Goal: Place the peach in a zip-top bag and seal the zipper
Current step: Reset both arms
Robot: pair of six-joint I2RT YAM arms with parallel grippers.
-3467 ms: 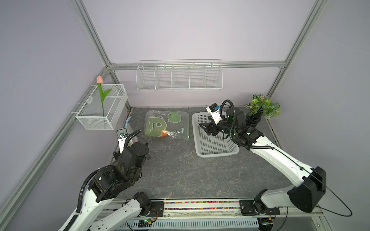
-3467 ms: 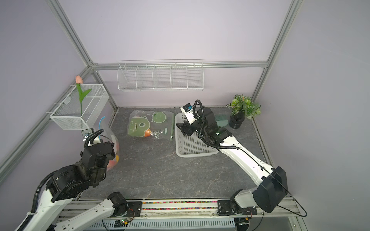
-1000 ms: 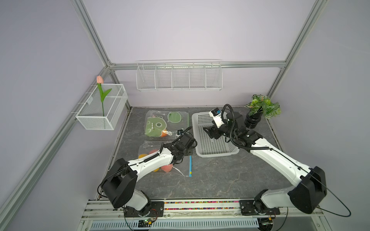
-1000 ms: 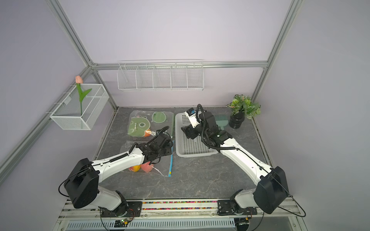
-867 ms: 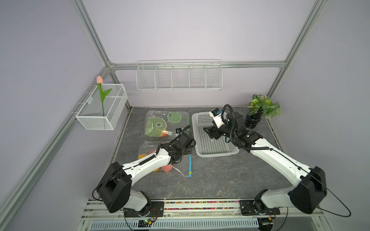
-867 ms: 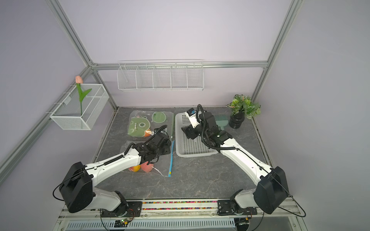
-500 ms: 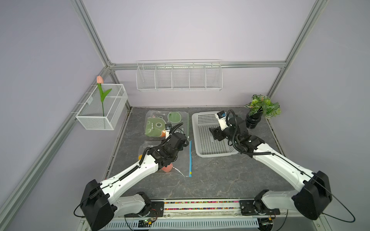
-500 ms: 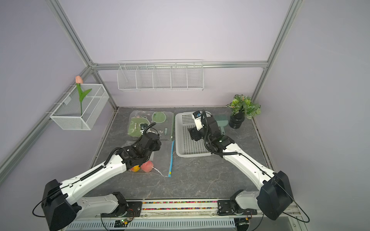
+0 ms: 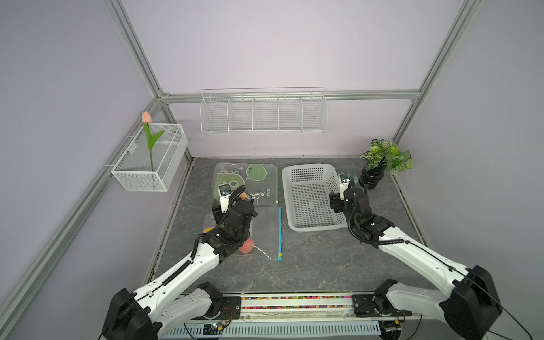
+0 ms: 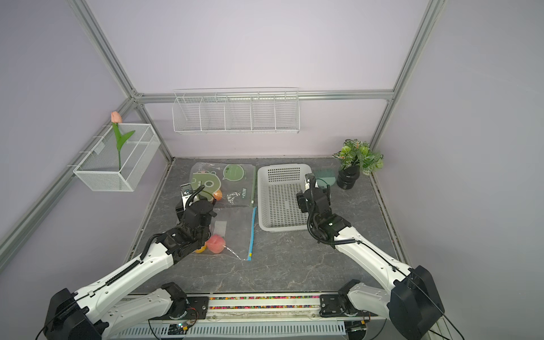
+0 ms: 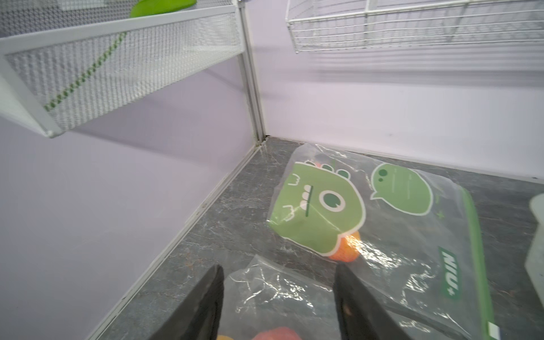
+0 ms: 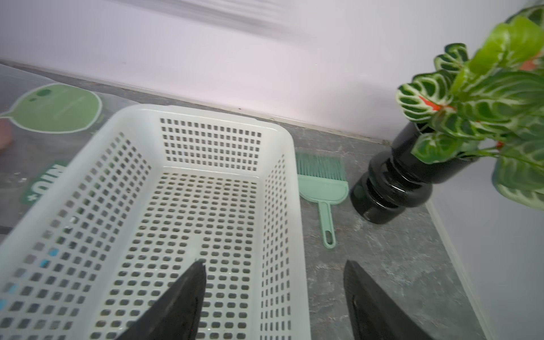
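Peach (image 10: 215, 243) in zip-top bag (image 10: 235, 226) lies by left pincer (image 11: 278, 269), spread, empty.

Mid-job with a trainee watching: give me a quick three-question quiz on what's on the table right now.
1. True or false: the white basket holds a fruit.
2. What colour is the zipper strip on the clear bag that lies by the peach? A green, B blue, C red.
3. Fill in: in the left wrist view, the jaws of the left gripper stand ___.

Key: 1 false; 2 B; 3 open.
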